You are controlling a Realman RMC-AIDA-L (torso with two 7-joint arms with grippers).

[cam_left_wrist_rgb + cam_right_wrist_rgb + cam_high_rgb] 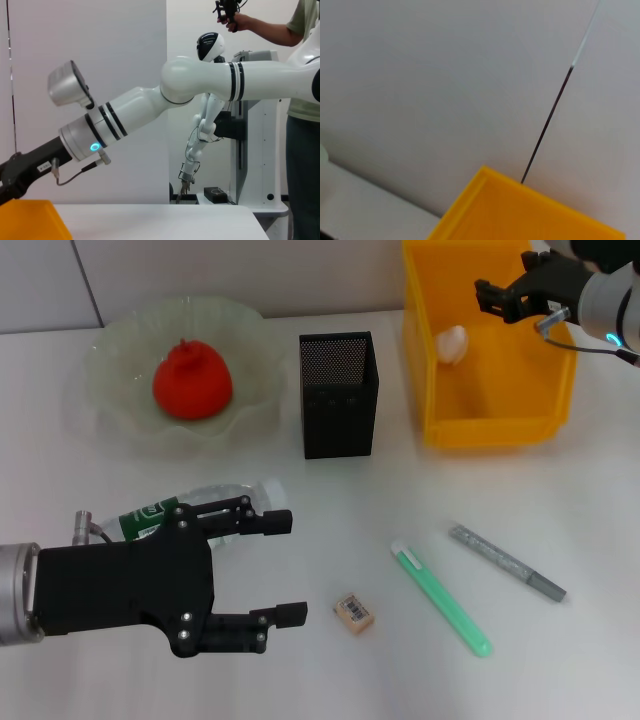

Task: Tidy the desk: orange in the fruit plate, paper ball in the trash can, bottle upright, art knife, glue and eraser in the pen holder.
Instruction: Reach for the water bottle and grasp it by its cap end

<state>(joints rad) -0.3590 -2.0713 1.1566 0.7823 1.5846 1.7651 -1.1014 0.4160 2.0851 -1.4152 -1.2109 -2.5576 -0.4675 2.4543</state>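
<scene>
Right hand (pixel 497 297) over trash can (pixel 497 427)

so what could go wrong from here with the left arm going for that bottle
The bottle lies on its side, clear and round, partly hidden under the open left gripper; it could roll or slip out as the fingers close. Standing it up near the eraser might knock that away. The right gripper hangs open over the yellow bin, well clear.

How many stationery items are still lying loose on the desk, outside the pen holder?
3: the eraser nearest the left gripper, the green art knife beside it, the grey glue farthest right. Pen holder contents unseen.
</scene>
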